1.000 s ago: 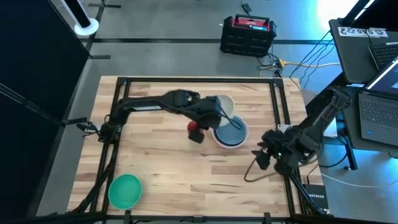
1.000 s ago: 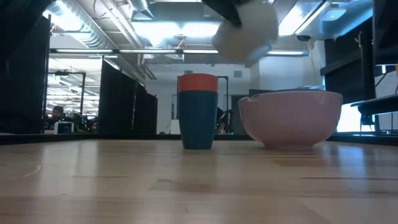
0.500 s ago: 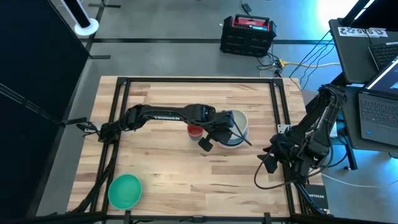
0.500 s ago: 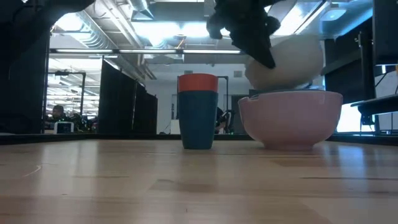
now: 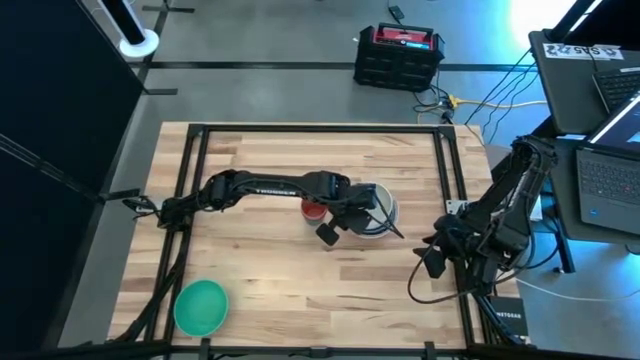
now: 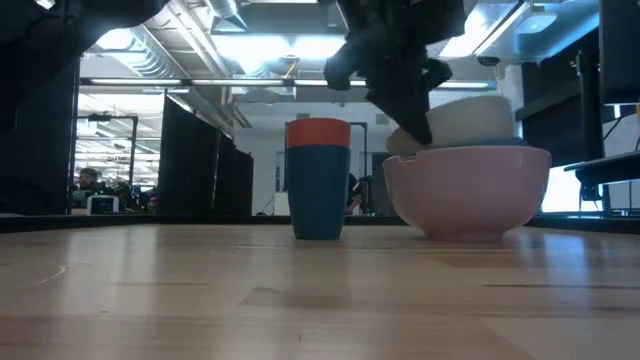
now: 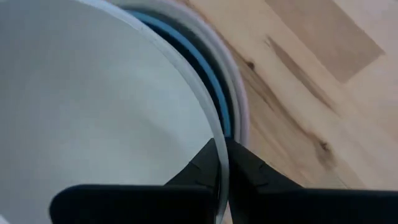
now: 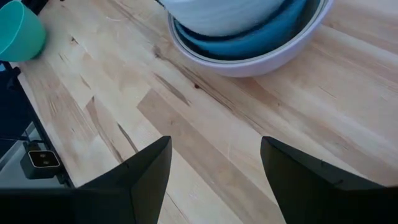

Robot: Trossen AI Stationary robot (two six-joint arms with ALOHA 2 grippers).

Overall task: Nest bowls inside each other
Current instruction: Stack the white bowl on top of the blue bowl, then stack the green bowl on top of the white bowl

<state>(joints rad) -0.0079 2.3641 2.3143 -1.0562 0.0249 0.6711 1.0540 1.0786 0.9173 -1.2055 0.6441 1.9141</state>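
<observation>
Green bowl (image 5: 201,306) sits alone at the near table corner, well apart from the rest. Mid-table, left gripper (image 7: 222,163) pinches the rim of the smaller white bowl (image 7: 93,112), fingers nearly shut on it; bowl's sitting in the light blue bowl (image 7: 198,62), which is inside the large pink bowl (image 6: 468,190). Red + dark blue cups (image 6: 318,178) stacked just beside. Right gripper (image 8: 214,171) idles part open, off to the right edge.

Two dark, slender jointed arms. Left arm (image 5: 262,186): matte black links with faint pale lettering along the long link. Right arm (image 5: 505,205): black, bulkier joints, a thin dark cable (image 5: 418,281) looping beneath it. Pincer fingers (image 8: 146,177): flat, matte black, tapering to angular tips.
</observation>
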